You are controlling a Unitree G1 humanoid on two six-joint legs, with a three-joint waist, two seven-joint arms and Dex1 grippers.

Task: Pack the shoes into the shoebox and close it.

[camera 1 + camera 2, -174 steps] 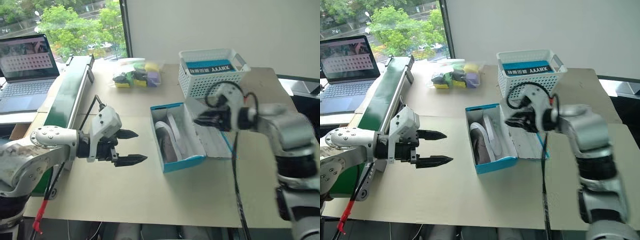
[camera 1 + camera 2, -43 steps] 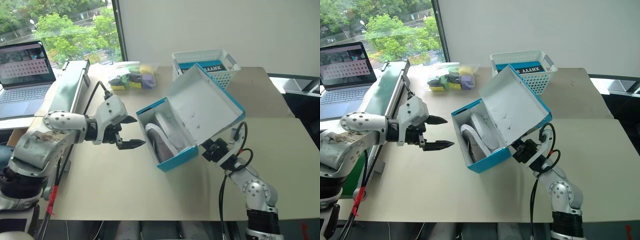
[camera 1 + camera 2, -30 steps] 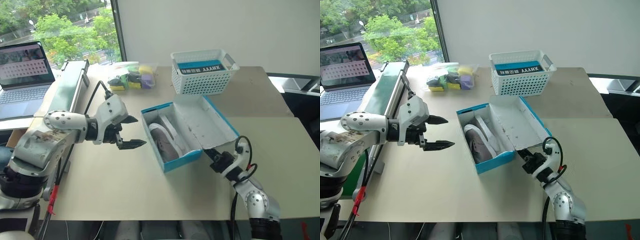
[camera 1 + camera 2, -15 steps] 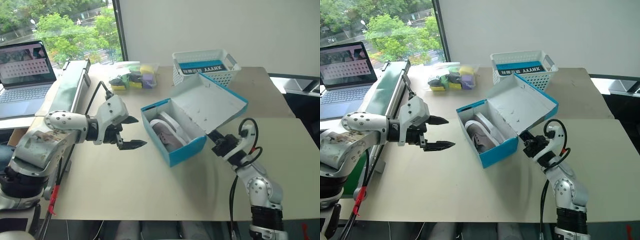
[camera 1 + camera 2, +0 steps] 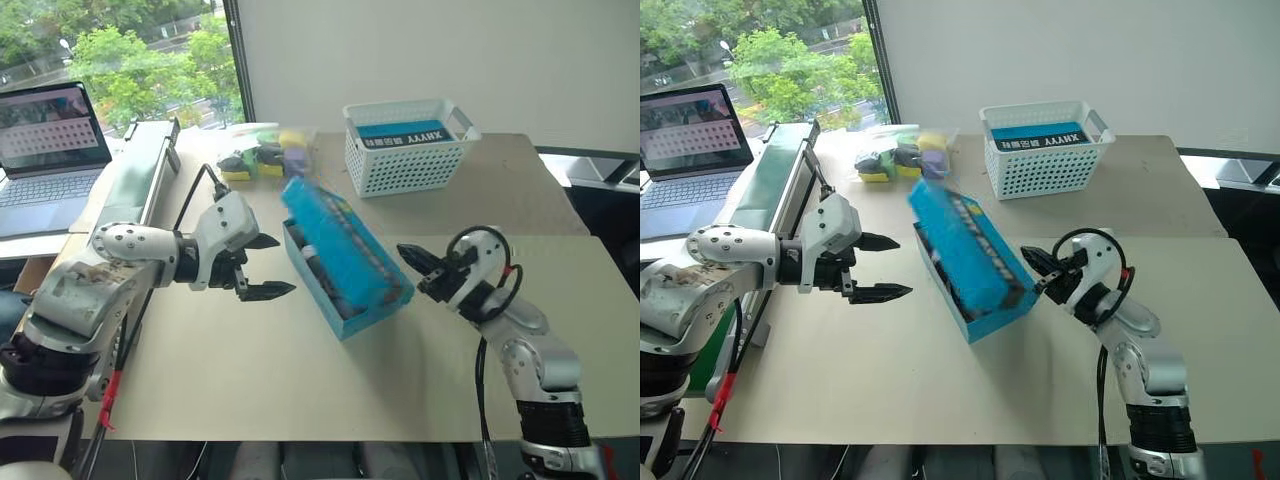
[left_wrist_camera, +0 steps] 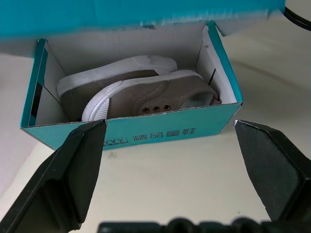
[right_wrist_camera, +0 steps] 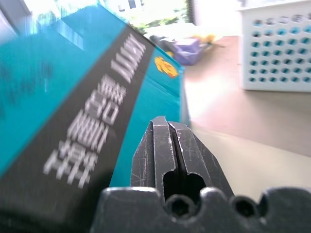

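Note:
The blue shoebox stands mid-table, its lid slanting low over it, blurred, black stripe up. Through the gap on the left side, the left wrist view shows the grey-brown shoes lying inside on their sides. My left gripper hovers open just left of the box, holding nothing. My right gripper is shut and empty, its tip close to the lid's right edge; whether it touches I cannot tell. In the right wrist view the shut fingers point along the lid's striped top.
A white lattice basket stands behind the box. A clear bag of small coloured items lies at the back left. A green belt unit and a laptop line the table's left side.
The lid has swung from half raised down over the box. My right gripper has rolled and moved left toward the lid. The left gripper has stayed put.

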